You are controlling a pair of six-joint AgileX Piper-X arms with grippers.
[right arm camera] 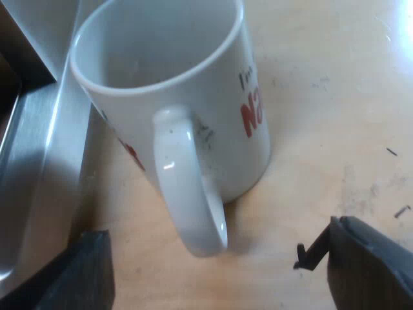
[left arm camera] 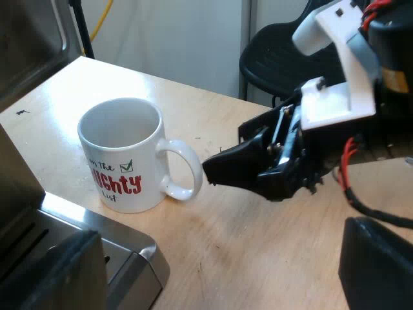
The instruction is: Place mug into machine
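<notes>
The mug point(left arm camera: 122, 155) stands upright and empty on the bench point(left arm camera: 258, 245), just beside the espresso machine's metal base point(left arm camera: 97, 239) and not yet in the machine; whether it touches that base I cannot tell. Its handle point(left arm camera: 184, 169) points away from the machine, straight toward the right gripper point(left arm camera: 210, 168), whose tip sits close to the handle without touching it. Seen from the right wrist, the mug point(right arm camera: 193, 97) is very near. The handle point(right arm camera: 187, 187) runs top to bottom along the mug's wall and lines up with the gap of the right gripper point(right arm camera: 216, 261), whose fingers are spread wide and hold nothing. The left gripper point(left arm camera: 219, 258) hangs farther off with its fingers also apart and empty. The right arm is clearly nearer, so I judge the grasp will be its job, closing across the handle or the wall beside it.
</notes>
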